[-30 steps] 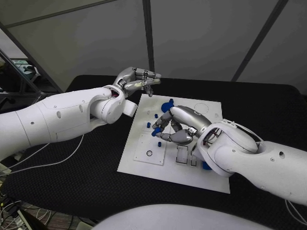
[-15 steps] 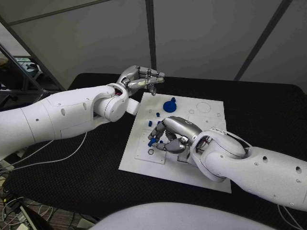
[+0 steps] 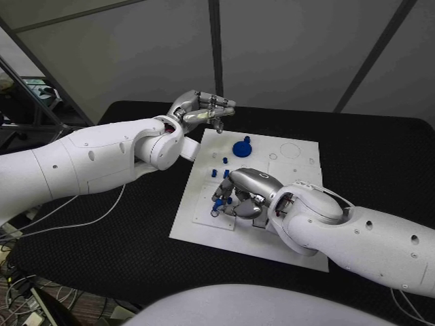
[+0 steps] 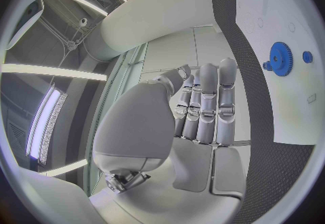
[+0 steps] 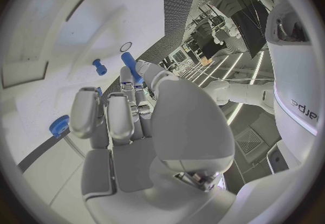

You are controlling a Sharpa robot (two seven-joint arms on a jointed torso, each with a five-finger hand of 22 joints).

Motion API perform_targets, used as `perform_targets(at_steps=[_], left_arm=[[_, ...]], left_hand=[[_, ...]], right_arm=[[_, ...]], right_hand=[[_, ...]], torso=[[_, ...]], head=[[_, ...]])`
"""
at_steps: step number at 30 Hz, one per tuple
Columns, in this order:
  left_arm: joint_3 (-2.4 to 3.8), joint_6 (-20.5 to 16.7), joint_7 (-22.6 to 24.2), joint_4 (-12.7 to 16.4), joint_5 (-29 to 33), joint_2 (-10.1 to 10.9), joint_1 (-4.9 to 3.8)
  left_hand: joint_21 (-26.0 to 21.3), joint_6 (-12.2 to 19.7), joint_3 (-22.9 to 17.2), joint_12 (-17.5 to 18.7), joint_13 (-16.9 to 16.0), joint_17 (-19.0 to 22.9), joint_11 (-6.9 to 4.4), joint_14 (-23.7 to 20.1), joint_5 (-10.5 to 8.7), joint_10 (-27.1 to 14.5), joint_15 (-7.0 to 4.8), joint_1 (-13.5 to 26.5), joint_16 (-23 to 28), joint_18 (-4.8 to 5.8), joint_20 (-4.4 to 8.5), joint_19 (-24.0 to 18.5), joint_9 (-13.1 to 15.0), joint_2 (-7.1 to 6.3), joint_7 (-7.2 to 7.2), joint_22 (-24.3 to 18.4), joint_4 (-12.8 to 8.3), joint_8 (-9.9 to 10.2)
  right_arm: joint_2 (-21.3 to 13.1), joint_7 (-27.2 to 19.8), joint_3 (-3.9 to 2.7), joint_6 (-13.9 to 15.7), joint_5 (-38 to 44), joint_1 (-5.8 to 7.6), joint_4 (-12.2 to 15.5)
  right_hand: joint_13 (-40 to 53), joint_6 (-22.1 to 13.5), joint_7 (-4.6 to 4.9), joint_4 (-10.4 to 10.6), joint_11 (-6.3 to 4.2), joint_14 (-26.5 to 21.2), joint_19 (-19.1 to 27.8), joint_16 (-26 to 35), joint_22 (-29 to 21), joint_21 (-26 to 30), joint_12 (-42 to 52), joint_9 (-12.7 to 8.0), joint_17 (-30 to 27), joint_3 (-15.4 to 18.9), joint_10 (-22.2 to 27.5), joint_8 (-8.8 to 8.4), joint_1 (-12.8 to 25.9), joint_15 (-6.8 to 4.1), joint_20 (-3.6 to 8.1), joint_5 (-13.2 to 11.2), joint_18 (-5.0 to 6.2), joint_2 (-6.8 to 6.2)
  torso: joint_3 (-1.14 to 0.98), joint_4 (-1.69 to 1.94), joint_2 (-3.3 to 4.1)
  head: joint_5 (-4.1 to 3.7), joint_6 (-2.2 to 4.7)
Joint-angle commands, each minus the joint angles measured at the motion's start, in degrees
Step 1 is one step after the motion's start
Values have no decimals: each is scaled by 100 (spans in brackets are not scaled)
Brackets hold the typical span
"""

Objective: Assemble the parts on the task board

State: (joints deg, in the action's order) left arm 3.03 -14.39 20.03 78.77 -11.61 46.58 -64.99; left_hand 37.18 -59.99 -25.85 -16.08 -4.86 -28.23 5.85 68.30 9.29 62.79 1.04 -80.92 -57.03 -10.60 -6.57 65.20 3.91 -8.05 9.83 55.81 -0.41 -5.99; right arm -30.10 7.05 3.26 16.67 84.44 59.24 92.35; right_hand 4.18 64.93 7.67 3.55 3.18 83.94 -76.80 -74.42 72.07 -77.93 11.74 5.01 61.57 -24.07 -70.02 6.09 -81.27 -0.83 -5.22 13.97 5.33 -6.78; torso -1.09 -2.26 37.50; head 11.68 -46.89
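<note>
Presently the right hand [image 3: 242,193] pinches a small blue peg [image 3: 217,198] over the task board's [image 3: 286,248] left edge, while the left hand [image 3: 203,111], fingers curled on nothing, hovers above the desk [image 3: 374,156] beyond the board's far-left corner.

The one bit of lettering I can make out is on my body, in the right wrist view: dark letters running sideways along the white casing near its edge. They look like "arpa", with the start of the word cut off. I can read nothing else.
</note>
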Motion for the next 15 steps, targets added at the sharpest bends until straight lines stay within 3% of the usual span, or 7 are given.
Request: perform_targets(at_steps=[1, 15], left_arm=[[4, 66, 21, 4, 18, -7, -9], [4, 68, 17, 7, 18, -7, -9]], left_hand=[[-38, 18, -7, -17, -8, 8, 2, -42, -6, -31, 4, 13, 30, 12, -10, -35, -4, 26, 22, -7, -31, -1], [-51, 23, 0, -29, -10, 22, 3, -41, -7, -40, 5, 20, 33, 11, -10, -32, -4, 37, 24, -15, -37, -3]], right_arm=[[17, 12, 3, -191, 98, -1, 4], [45, 83, 10, -362, 215, -15, -16]], right_hand=[[-6, 24, -10, 0, 28, 164, -8, -36, 7, -17, -27, 5, 4, -34, 13, 16, -13, -19, 0, 28, -89, 67], [-6, 27, -8, -1, 30, 164, -7, -37, 9, -18, -32, 6, 4, -35, 9, 16, -7, -18, -2, 34, -89, 68]], torso=[[-1, 0, 3], [4, -1, -3]], head=[[10, -14], [28, -46]])
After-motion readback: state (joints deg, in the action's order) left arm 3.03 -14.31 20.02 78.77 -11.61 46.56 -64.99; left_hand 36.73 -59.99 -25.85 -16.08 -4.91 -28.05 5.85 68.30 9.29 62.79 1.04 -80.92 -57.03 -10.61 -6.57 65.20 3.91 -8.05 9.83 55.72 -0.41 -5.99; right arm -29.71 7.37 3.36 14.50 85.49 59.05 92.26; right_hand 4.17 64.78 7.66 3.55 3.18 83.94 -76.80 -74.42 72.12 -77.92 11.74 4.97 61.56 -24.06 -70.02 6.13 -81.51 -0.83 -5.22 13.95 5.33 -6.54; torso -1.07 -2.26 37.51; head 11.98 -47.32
